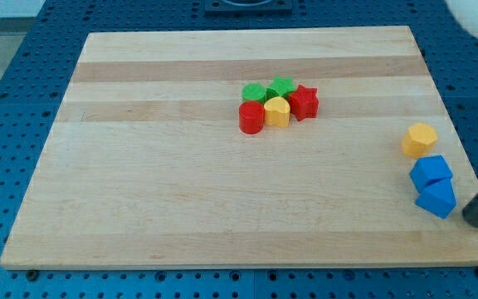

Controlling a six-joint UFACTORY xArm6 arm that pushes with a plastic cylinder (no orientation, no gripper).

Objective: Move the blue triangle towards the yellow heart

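Resting near the board's (139, 208) right edge, my tip (475, 222) is sitting just right of the blue triangle (436, 198); there are no jaws, only a rod. Another blue block (431, 171) is touching the triangle's top side, with a yellow hexagon (420, 139) above. The yellow heart (277, 111) is sitting mid-board toward the top edge, clustered with a red cylinder (251, 117), a red star (304, 102) and two green blocks (268, 90).

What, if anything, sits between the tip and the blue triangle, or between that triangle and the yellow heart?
Nothing visible separates my tip from the blue triangle; it sits just to the view's right of it. The board between the triangle and the yellow heart is bare; the blue cube touches the triangle's upper side, off that line.
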